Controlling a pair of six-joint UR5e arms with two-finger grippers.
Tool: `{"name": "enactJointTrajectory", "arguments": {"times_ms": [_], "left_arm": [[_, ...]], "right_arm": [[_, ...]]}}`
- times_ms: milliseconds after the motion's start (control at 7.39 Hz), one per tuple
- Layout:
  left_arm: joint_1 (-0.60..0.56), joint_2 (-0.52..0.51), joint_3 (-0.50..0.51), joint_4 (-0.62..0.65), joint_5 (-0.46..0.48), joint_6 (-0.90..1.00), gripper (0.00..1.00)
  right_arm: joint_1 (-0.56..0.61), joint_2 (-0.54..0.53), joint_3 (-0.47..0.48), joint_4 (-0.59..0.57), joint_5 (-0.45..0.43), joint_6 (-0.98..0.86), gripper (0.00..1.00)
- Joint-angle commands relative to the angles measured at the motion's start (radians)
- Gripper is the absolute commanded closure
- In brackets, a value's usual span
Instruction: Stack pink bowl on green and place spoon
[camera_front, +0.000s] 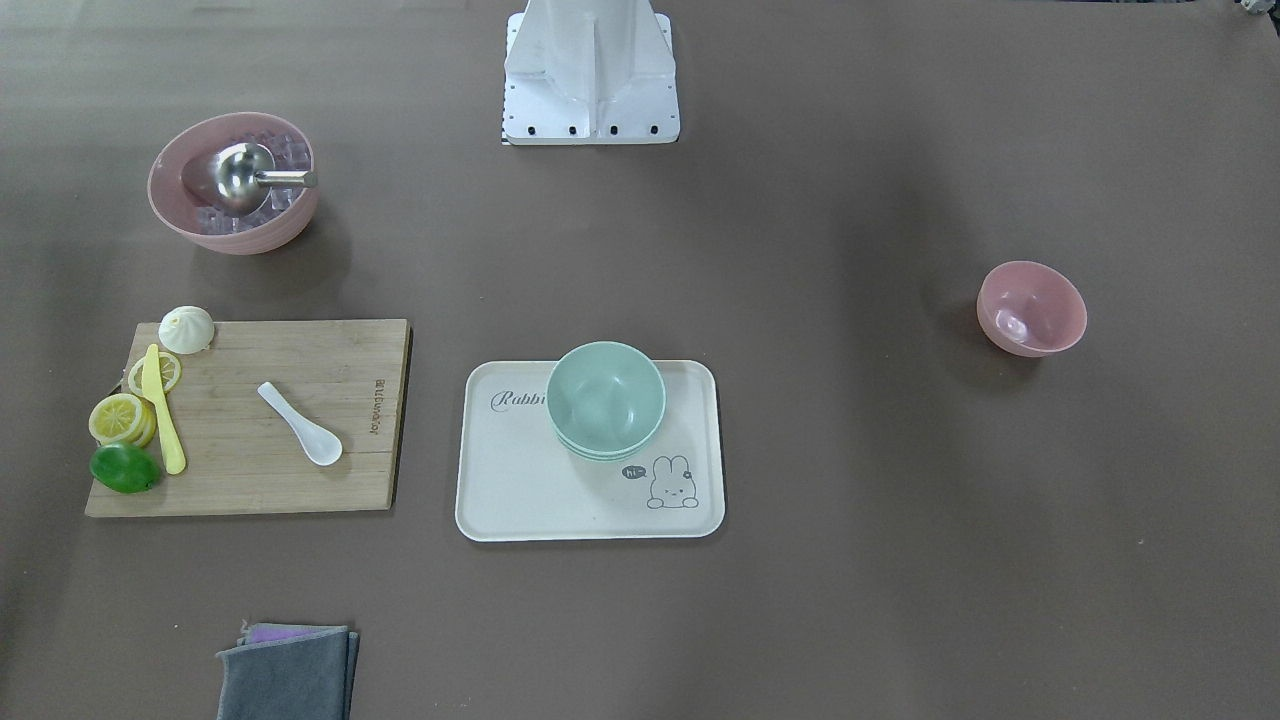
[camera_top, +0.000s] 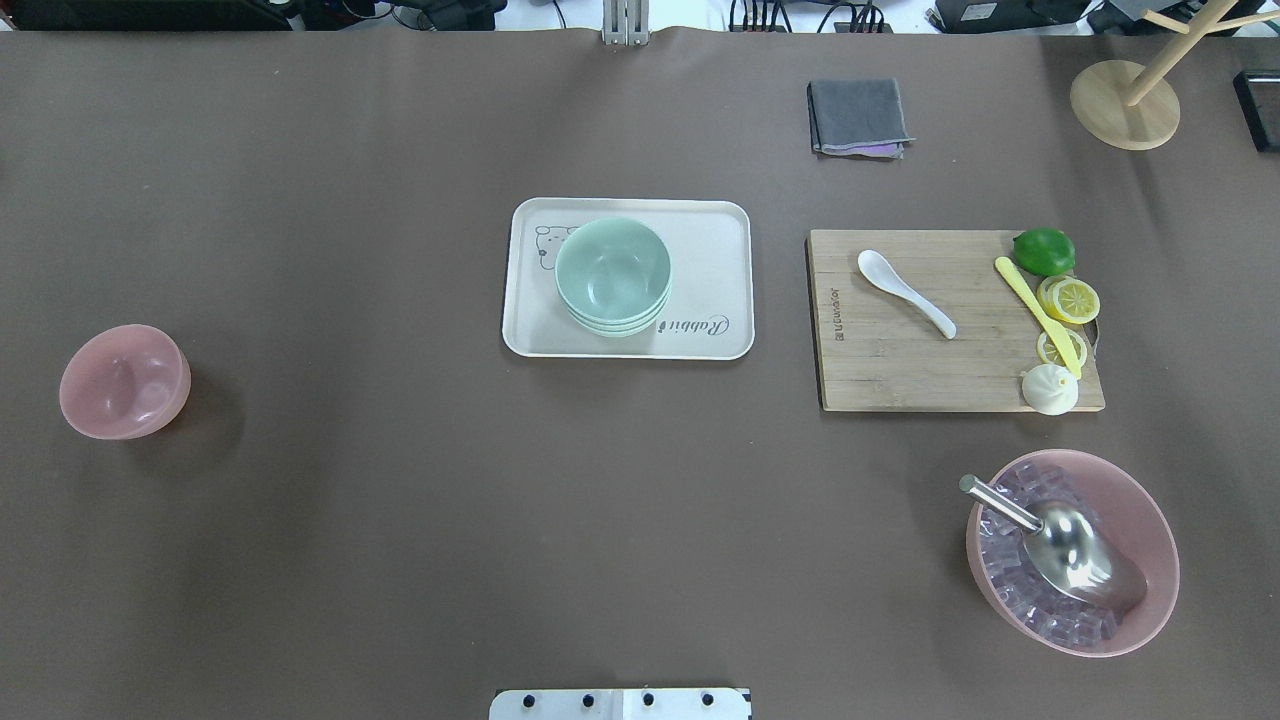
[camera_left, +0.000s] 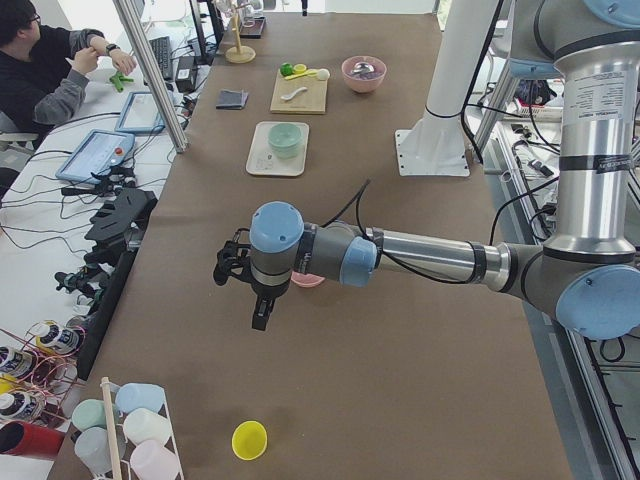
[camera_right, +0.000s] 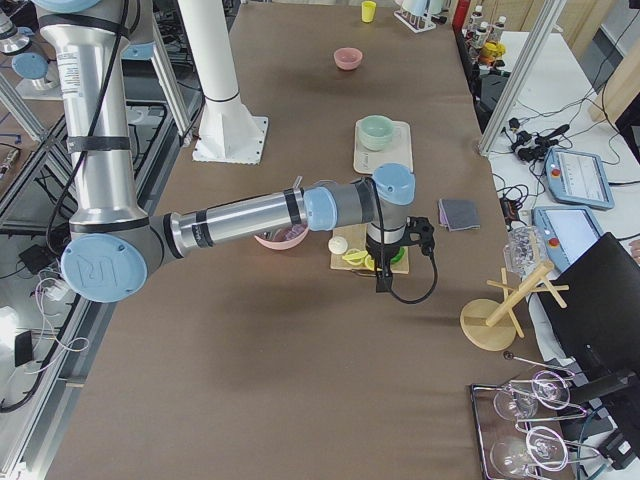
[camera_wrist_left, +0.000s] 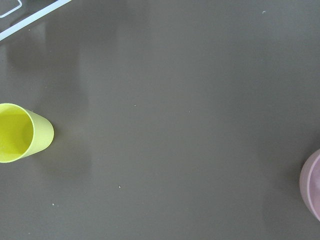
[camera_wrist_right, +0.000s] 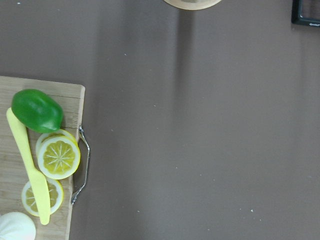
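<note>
Pink bowl (camera_top: 125, 381), mint-green bowls (camera_top: 612, 272), cream tray (camera_top: 722, 228) (rabbit print), white spoon (camera_top: 905, 292), brown table (camera_top: 400, 520)

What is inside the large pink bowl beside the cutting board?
The large pink bowl holds clear cubes with a metal scoop lying on them; its bottom is covered.

My left arm (camera_left: 430, 255) reaches out with the forearm near level; the wrist bends so that the left gripper (camera_left: 262, 312) points straight down and hangs free; seen only from the side, I cannot tell whether its fingers are apart or together; my right arm (camera_right: 240, 215) stretches out level too; the right gripper (camera_right: 383, 278) points down, hanging free; I cannot tell its state either.
</note>
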Motion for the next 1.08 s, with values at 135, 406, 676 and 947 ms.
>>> {"name": "enactJointTrajectory", "arguments": {"times_ms": [135, 406, 676, 947], "left_arm": [[0.009, -0.008, 0.018, -0.102, 0.0, 0.01, 0.01], [0.108, -0.034, 0.027, -0.15, 0.004, -0.002, 0.01], [0.222, -0.051, 0.044, -0.15, 0.009, -0.005, 0.01], [0.286, -0.051, 0.083, -0.164, 0.012, -0.106, 0.01]], "right_arm": [[-0.062, 0.03, -0.015, 0.182, -0.006, 0.007, 0.0], [-0.099, 0.032, -0.012, 0.183, 0.0, 0.017, 0.0], [-0.173, 0.038, -0.004, 0.186, -0.007, 0.151, 0.0], [-0.246, 0.038, -0.004, 0.209, -0.017, 0.198, 0.0]]}}
